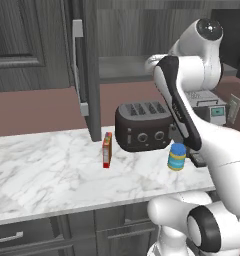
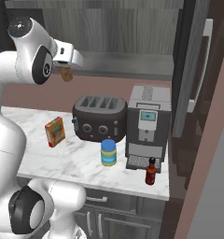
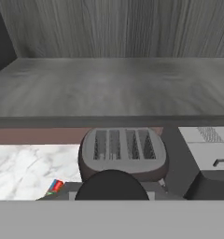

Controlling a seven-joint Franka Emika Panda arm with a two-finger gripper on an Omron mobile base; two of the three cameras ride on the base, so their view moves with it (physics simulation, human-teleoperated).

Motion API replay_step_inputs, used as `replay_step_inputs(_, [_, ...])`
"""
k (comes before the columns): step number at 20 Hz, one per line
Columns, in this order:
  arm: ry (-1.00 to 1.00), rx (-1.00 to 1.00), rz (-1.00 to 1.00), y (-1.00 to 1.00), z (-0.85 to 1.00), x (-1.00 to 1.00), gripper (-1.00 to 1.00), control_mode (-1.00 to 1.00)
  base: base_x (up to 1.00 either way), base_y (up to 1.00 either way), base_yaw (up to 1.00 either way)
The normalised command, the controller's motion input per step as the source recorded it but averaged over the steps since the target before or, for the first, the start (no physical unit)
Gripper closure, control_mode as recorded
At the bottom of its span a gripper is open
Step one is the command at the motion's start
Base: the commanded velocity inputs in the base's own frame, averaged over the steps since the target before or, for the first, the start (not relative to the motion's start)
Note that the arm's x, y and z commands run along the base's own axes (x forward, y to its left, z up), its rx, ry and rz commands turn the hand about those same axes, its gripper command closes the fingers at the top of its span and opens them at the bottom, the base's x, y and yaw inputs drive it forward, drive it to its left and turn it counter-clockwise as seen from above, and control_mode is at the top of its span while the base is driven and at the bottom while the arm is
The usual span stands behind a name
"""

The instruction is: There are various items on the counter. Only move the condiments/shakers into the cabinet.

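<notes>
My gripper (image 2: 66, 71) is raised in front of the cabinet shelf (image 2: 128, 63), shut on the small brown shaker (image 2: 66, 76). In the hand view the shaker's dark cap (image 3: 111, 185) sits at the bottom, with the grey shelf (image 3: 112, 88) straight ahead and bare. The blue-lidded jar (image 1: 176, 157) (image 2: 108, 152) stands on the marble counter (image 1: 52, 170) in front of the toaster. At the counter's right end is the dark red bottle (image 2: 151, 171). The red-orange box (image 1: 107, 150) (image 2: 55, 131) stands upright left of the toaster.
A dark four-slot toaster (image 1: 142, 125) (image 2: 100, 116) (image 3: 123, 151) sits below the shelf. Beside it on the right stands a grey coffee machine (image 2: 148, 126). The tall cabinet doors (image 1: 84, 65) (image 2: 198, 70) stand open at either side of the shelf.
</notes>
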Motion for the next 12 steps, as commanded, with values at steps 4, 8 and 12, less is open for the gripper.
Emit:
replay_step_inputs(4, [-0.03, 0.00, 0.00, -0.07, 0.08, 0.00, 1.00, -1.00, 0.00, 0.00, 0.00])
replay_step_inputs(8, [-0.07, 0.00, 0.00, -0.02, 0.16, 0.11, 1.00, -1.00, 0.00, 0.00, 0.00])
replay_step_inputs(12, [0.00, 0.00, 0.00, -0.01, 0.09, 0.28, 1.00, -1.00, 0.00, 0.00, 0.00])
